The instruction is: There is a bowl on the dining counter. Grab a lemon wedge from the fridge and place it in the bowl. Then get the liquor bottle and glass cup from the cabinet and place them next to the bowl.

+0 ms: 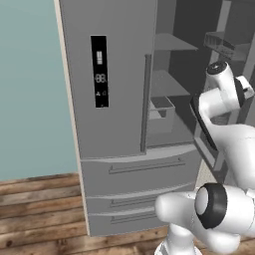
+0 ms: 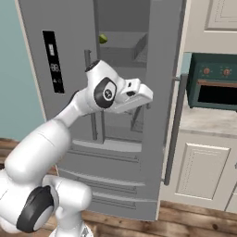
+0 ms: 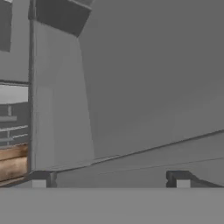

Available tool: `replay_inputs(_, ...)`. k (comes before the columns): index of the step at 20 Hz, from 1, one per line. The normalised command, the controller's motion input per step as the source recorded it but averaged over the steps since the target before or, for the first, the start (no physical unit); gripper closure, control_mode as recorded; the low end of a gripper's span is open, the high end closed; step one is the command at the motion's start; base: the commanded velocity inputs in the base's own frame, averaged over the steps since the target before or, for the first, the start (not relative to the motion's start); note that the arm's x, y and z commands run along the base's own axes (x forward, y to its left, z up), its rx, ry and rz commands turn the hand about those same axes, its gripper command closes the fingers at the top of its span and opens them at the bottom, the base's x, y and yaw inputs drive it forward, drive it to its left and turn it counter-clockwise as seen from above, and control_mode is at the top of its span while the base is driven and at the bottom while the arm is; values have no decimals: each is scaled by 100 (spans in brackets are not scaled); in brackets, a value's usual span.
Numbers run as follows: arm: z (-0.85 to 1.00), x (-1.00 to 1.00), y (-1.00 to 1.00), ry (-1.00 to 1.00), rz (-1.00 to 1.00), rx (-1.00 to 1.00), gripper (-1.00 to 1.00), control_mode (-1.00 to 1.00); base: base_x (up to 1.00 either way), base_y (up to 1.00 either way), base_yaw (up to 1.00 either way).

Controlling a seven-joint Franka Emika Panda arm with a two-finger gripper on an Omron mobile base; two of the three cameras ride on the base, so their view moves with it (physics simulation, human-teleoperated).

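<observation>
1. Our gripper (image 3: 110, 178) hangs with its jaws wide apart and nothing between them, ready for a small fruit.
2. We hold the hand outside the fridge's shelves (image 2: 69, 129), at the inner side of the right door, because the door is only partly open.
3. The lemon wedge (image 2: 102, 39) sits on an upper shelf, above and beyond us, so we judge pushing the right door further open comes next.
</observation>
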Motion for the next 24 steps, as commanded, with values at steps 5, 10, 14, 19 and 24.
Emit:
replay_inputs(5, 0, 7, -78, 2, -14, 9, -100, -100, 0, 0, 0)
replay_inputs(10, 0, -5, -56, -8, -2, 11, -100, -100, 0, 0, 0)
replay_inputs(14, -1, -54, -9, -30, 10, 6, -100, -100, 0, 0, 0)
replay_inputs(19, 0, -72, 15, -29, 24, 0, -100, -100, 0, 0, 0)
replay_inputs(24, -4, -29, 68, -16, 8, 3, -100, -100, 0, 0, 0)
